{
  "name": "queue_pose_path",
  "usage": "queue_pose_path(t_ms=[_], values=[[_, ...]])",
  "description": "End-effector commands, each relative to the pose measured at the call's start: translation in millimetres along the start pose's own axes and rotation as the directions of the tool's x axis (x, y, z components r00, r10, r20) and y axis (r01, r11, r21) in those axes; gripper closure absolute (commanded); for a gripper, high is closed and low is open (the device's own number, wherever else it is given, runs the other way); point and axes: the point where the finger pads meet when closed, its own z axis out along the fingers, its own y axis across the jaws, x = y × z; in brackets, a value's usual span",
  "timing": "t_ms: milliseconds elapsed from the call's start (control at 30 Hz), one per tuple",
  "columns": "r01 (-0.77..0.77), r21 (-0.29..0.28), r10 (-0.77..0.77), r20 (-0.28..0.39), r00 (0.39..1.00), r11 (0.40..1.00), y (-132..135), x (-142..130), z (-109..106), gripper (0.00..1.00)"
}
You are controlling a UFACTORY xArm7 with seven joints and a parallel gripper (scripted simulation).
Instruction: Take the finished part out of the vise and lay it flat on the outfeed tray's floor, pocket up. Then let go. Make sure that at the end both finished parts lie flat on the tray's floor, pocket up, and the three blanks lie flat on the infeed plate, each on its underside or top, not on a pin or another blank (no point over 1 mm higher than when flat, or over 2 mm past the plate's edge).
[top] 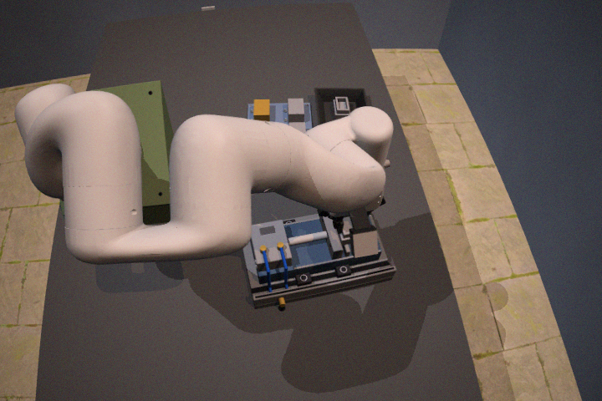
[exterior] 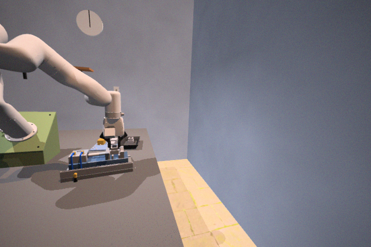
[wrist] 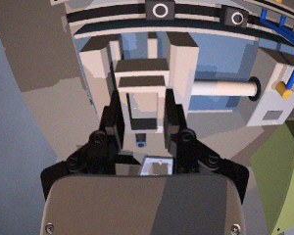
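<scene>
The vise [top: 320, 281] [exterior: 95, 162] [wrist: 184, 66] stands on the dark table in front of the arm, with pale jaws on a blue bed. The finished part [wrist: 142, 81] [exterior: 114, 142], a pale block, stands upright between the jaws. My gripper [wrist: 143, 102] [top: 342, 223] [exterior: 113, 139] reaches straight down onto it, and its black fingers are shut on the part's two sides. In the top view the arm hides most of the part. The outfeed tray [top: 318, 101] [exterior: 136, 142], dark and shallow, lies behind the vise at the table's far right.
A pale rectangular piece [top: 342, 104] lies in the tray. A blue fixture with an orange block [top: 261, 108] and a grey block [top: 295, 108] stands left of the tray. The green arm pedestal [top: 152, 123] [exterior: 22, 139] is at the left. Blue hoses [top: 273, 269] rise at the vise's left end.
</scene>
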Motion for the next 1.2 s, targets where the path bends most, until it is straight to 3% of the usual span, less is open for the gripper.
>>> queue_pose_path(t_ms=[0,600,1167], values=[[0.001,0.005,-0.001,0.001,1.000,1.000,-2,0,-2,1.00],[0.001,0.005,-0.001,0.001,1.000,1.000,-2,0,-4,1.00],[0.001,0.005,-0.001,0.001,1.000,1.000,-1,0,-26,1.00]])
